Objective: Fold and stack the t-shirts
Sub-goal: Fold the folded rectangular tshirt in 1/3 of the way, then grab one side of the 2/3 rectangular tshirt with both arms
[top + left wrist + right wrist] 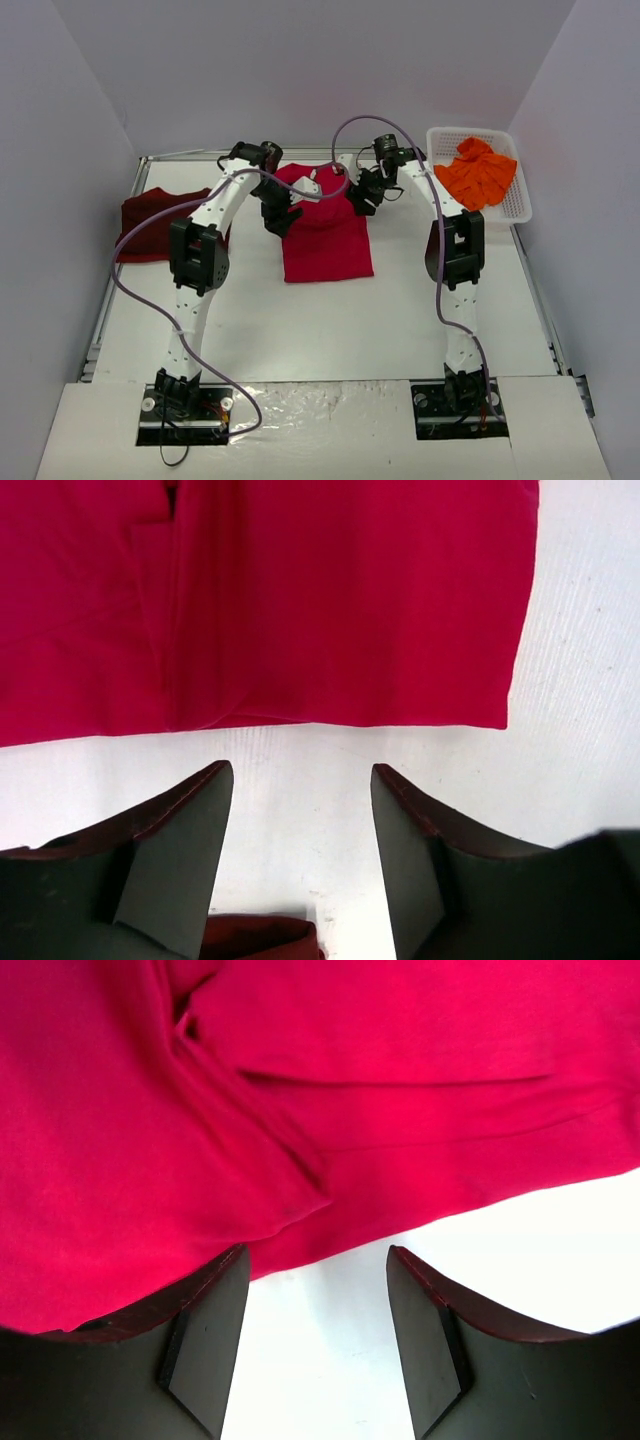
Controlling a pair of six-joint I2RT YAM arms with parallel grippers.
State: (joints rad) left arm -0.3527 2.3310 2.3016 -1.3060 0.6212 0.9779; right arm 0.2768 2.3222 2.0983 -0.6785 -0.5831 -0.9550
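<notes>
A bright red t-shirt [325, 235] lies folded flat in the middle of the table. My left gripper [280, 220] hovers at its left edge, open, with only bare table between the jaws; the red cloth [330, 600] lies just beyond the tips. My right gripper [362, 200] is at the shirt's upper right edge, open and holding nothing, the red fabric [300, 1110] just ahead of it. A dark maroon t-shirt [150, 225] lies at the far left; a bit of the maroon shirt [262, 938] shows under the left wrist. An orange t-shirt [478, 172] sits in the basket.
A white lattice basket [520, 205] stands at the back right corner. The table [330, 320] is white, with raised metal rails along its left and right sides. Purple cables arc over both arms.
</notes>
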